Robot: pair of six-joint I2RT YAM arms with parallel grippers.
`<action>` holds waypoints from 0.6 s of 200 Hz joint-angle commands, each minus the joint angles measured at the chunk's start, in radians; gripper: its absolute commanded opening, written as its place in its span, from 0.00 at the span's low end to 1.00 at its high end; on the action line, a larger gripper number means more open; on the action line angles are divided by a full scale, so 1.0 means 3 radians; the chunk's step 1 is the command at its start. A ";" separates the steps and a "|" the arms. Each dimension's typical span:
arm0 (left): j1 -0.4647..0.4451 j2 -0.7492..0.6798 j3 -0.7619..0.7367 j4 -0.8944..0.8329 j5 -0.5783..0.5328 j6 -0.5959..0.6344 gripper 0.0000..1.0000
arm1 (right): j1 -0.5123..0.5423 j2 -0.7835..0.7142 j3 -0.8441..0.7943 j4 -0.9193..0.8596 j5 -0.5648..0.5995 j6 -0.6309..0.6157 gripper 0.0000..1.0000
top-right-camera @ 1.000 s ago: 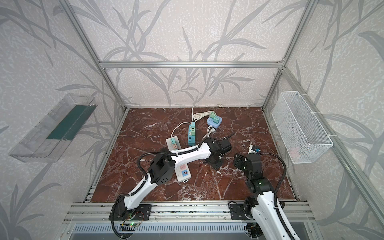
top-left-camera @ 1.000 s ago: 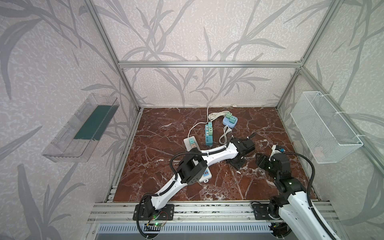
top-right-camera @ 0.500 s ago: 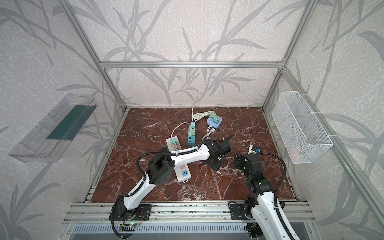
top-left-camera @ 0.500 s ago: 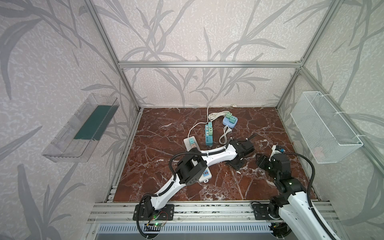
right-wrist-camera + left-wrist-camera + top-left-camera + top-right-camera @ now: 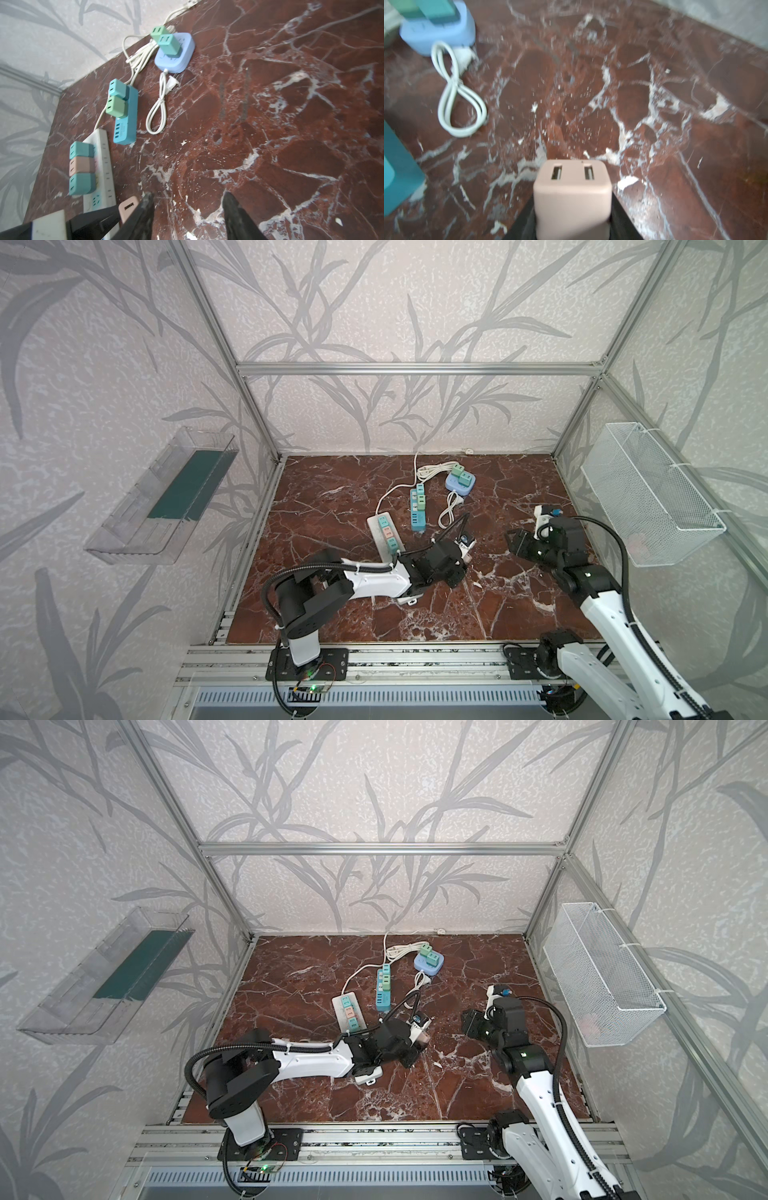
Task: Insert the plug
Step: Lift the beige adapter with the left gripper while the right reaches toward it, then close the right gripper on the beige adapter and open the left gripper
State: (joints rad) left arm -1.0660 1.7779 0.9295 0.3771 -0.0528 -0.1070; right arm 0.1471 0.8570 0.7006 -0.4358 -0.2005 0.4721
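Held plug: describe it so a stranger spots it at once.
On the marble tabletop, find the white power strip. Beside its near end the left gripper grips a loose pink plug; unlike the strip's seated pink plug, it sits in no socket.

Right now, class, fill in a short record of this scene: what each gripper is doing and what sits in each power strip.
left gripper: shut on the pink plug
right gripper: open, empty
white strip: three plugs in (teal, pink, teal), with a free socket at the end nearest the grippers
blue strip: two plugs in, one teal and one green
lilac socket: two green plugs in
task state: pink plug not yet inserted
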 commanded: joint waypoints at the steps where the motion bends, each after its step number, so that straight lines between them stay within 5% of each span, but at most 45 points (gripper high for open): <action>1: -0.0003 -0.0114 -0.0257 0.1303 0.0048 0.0392 0.23 | 0.0144 0.0181 0.0304 -0.0459 -0.0460 -0.0367 0.50; 34: -0.0005 -0.0081 -0.0858 0.2552 0.0234 0.0692 0.22 | 0.0441 0.0319 0.0573 -0.0657 -0.0644 -0.0504 0.47; 120: -0.0004 -0.0310 -0.1096 0.2421 0.0553 0.0726 0.23 | 0.1179 0.0792 0.0780 -0.0897 -0.0552 -0.0684 0.52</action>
State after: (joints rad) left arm -1.0660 1.7218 0.6155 1.0424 0.0853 0.0792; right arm 0.4637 1.0763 0.9165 -0.6659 -0.3653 0.2905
